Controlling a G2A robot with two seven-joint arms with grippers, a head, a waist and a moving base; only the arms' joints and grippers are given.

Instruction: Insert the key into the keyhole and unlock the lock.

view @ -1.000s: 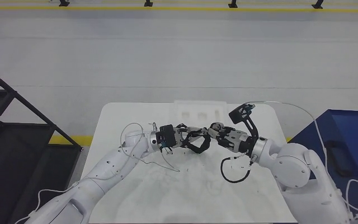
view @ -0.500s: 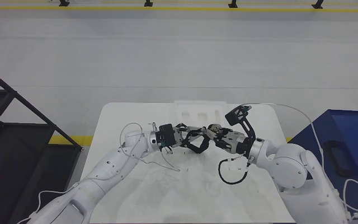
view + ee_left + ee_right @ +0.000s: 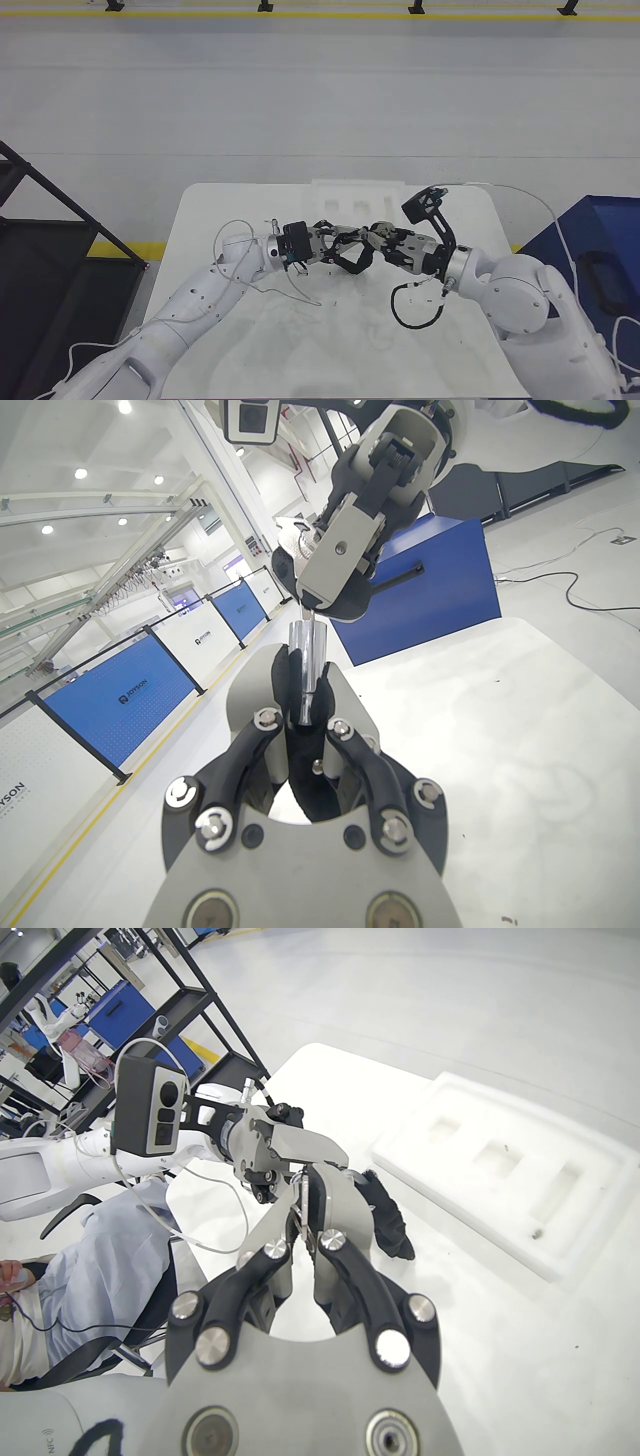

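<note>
Pushed slightly off-axis, the key [image 3: 306, 614] could jam, or twist the lock [image 3: 306, 645] loose. The left hand [image 3: 306, 677] is clamped tight on that chrome lock above the counter [image 3: 210, 215], nearer its far edge. Beyond, the right hand [image 3: 327, 605] pinches the key, tip at the lock's free end, the two arms pointed at each other.

The left arm [image 3: 200, 300] and right arm [image 3: 515, 300] have glossy white, rounded shells. A thin white cable [image 3: 235, 223] loops off the left arm. A thick black cable [image 3: 395, 305] curls beside the right one. Each wrist bears a black camera box [image 3: 145, 1105] with a grey face. The left tool [image 3: 302, 672] and right tool [image 3: 306, 1188] share grey metal bodies, black link bars, bright round screws [image 3: 392, 1345] and black finger pads [image 3: 282, 675].
</note>
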